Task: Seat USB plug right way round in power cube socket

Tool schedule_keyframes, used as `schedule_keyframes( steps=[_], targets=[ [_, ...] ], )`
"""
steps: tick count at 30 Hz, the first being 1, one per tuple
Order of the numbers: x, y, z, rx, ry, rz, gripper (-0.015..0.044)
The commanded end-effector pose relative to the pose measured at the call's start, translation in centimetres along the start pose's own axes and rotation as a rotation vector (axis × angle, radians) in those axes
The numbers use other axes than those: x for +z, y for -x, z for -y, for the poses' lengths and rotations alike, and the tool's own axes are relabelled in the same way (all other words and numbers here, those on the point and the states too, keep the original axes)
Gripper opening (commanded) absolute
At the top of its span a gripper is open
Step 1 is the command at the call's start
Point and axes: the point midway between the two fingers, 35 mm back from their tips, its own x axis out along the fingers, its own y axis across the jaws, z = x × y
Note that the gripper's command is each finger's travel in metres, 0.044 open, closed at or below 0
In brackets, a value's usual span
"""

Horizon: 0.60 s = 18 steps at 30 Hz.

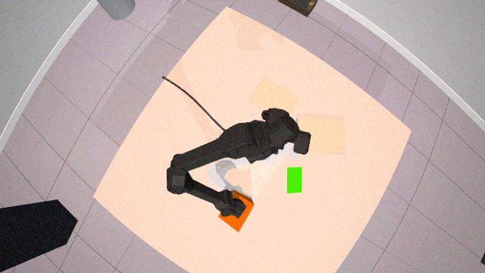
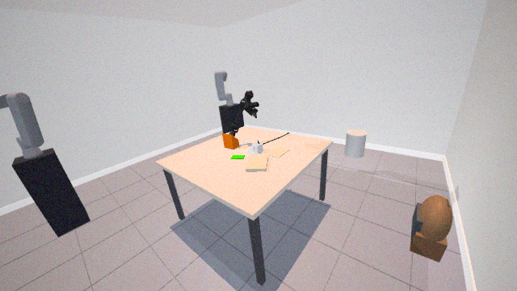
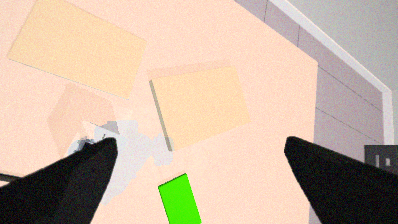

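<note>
Hanging high above the table (image 2: 226, 182), the gripper (image 3: 200, 165) points down with its two dark fingers spread wide apart and nothing between them. In the wrist view, nearest the camera, a bright green rectangle (image 3: 179, 198) lies flat on the pale table top between the fingers. Just beyond the left finger sits the white power cube (image 3: 127, 145), partly covered by that finger; the USB plug on its top cannot be made out there. To the right of the cube lies a tan slab (image 3: 200, 104) with a visible side edge, and farther off to the left a thinner tan sheet (image 3: 75, 47) lies flat.

From the exterior camera the power cube (image 2: 255, 148) stands near the middle of the table, with a small dark stub rising from its top, too small to tell how it sits. A thin black cable (image 2: 276, 139) runs from the cube toward the far edge of the table. The green rectangle (image 2: 237, 157) lies just left of the cube, the tan slab (image 2: 257, 163) in front of it, the thin sheet (image 2: 279, 152) to its right.

In the top view the arm (image 1: 227, 145) reaches from its orange base (image 1: 236, 216) over the spot where the cube stands, hiding it. The cable (image 1: 193, 100) emerges from under the arm and trails off across the table.
</note>
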Motion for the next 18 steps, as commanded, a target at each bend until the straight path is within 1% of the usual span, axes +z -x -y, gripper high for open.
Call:
schedule_keyframes(
  steps=[1,12,16,18],
  targets=[
    [-2.0,-6.2,-3.2,0.205,0.339,-0.110,0.0440],
    [-5.8,-13.4,-9.4,0.545,0.844,-0.180,0.0440],
    [-7.5,-15.3,-12.0,0.681,1.020,-0.176,0.0440],
    [-7.7,-15.6,-12.4,0.699,1.042,-0.175,0.0440]
  ],
)
